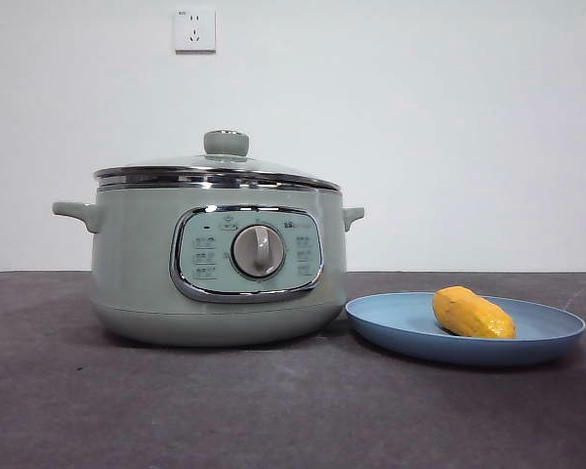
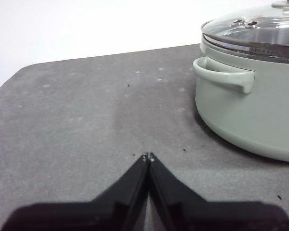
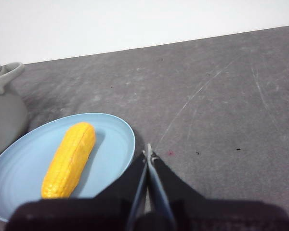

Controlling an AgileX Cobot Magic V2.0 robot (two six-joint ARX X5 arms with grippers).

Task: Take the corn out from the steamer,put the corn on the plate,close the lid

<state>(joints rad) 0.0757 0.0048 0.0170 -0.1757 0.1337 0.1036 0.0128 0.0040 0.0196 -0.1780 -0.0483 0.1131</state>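
The corn [image 1: 473, 314] lies on the plate [image 1: 391, 332] beside the steamer [image 1: 215, 283], and the lid [image 1: 218, 171] sits on the pot — all 3 steps look done. The left gripper [image 2: 148, 157] and right gripper [image 3: 149, 155] are both pinched together, empty — nothing more seems called for.

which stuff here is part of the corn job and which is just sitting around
Part of the job:
corn, lying on the plate
steamer with the lid on it
left gripper and right gripper, both shut, holding nothing

Just there:
wall socket
table
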